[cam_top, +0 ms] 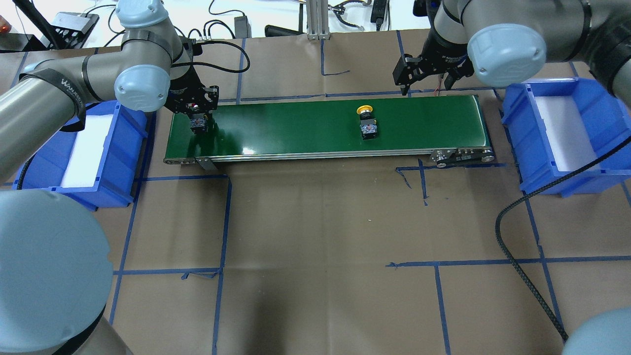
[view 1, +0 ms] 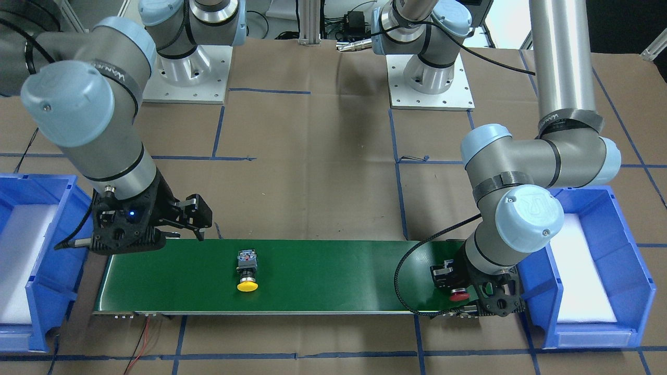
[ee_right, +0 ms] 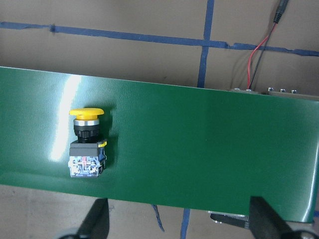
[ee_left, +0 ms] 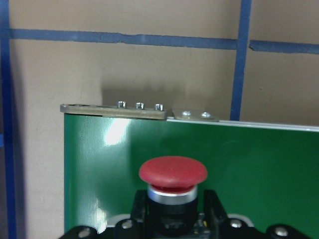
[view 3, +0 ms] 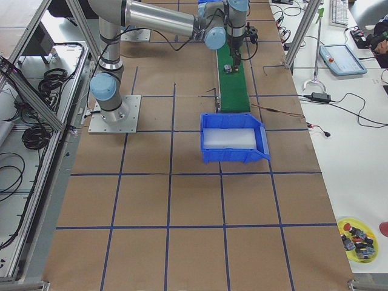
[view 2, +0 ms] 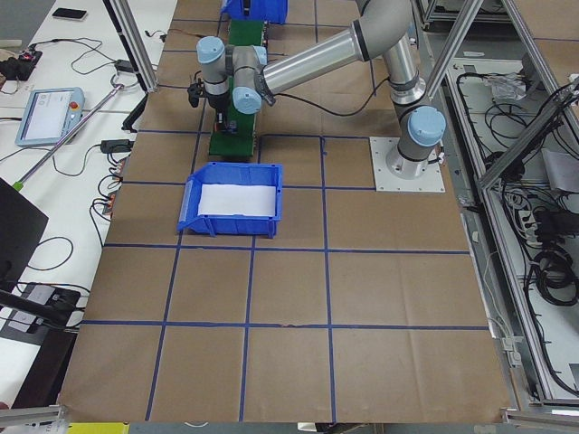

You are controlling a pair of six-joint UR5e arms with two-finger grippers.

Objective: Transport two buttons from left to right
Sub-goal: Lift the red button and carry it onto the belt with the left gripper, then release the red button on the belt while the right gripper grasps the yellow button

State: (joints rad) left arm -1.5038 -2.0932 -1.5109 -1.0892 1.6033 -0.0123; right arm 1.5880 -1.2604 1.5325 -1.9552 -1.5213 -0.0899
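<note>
The left claw (cam_top: 198, 114) clamps the red-capped black-bodied push-button switch (ee_left: 173, 172) at the left end of the green conveyor belt (cam_top: 296, 128), probably to release it there. The right claw (ee_right: 179, 224) hovers wide open and empty, seemingly awaiting the yellow-capped push-button switch (cam_top: 366, 123) lying on the belt.

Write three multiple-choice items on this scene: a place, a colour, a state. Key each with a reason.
1. Where does the yellow button lie? A) on the green belt B) in a blue bin C) on the brown paper
2. Which colour of cap does the left gripper hold? A) yellow B) green C) red
3. How is the right gripper? A) shut on a button B) open, holding nothing C) out of view
1 A, it lies on the belt; 2 C, the red button sits between the fingers; 3 B, its fingers stand wide apart.
</note>
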